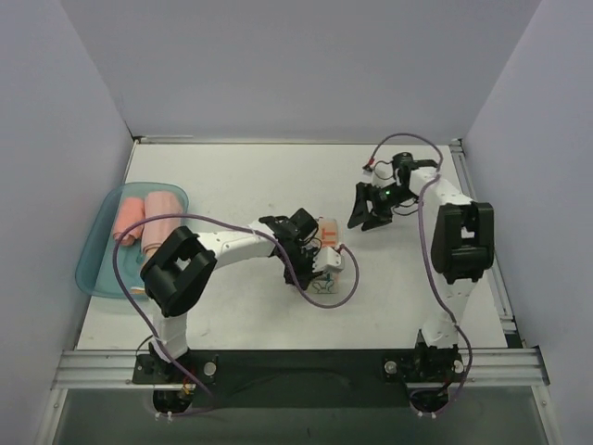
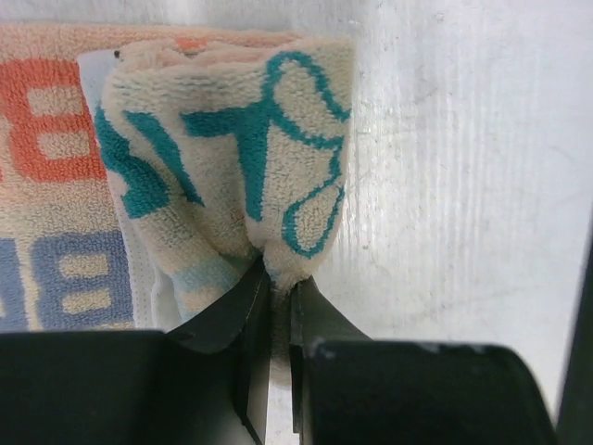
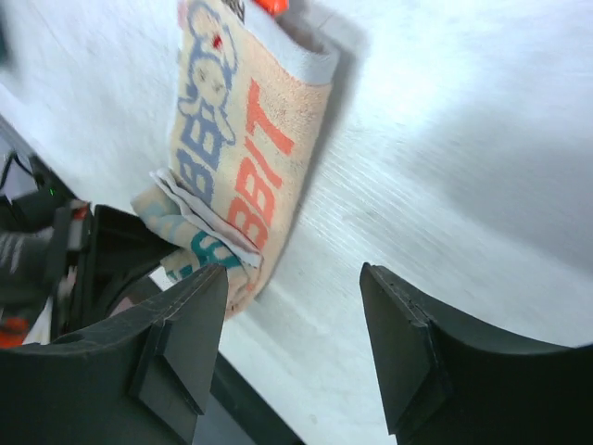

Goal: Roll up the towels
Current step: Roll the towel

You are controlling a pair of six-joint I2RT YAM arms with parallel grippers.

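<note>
A whitish towel with orange, blue and teal "RABBIT" lettering [image 1: 335,283] lies stretched out mid-table. Its near end is folded over into a loose roll [image 2: 232,148]. My left gripper [image 2: 278,283] is shut on the bottom edge of that rolled end, with cloth pinched between the jaws. In the top view the left gripper [image 1: 315,248] sits over the towel's near part. My right gripper [image 1: 368,221] hovers open to the right of the towel, apart from it. The right wrist view shows the right gripper [image 3: 292,297] holding nothing, with the towel [image 3: 250,120] lying ahead of it.
A shallow teal tray [image 1: 93,269] stands at the left table edge with two rolled pinkish towels [image 1: 130,218] [image 1: 164,211] in it. Purple cables loop from both arms over the table. Grey walls close in the left, right and far sides.
</note>
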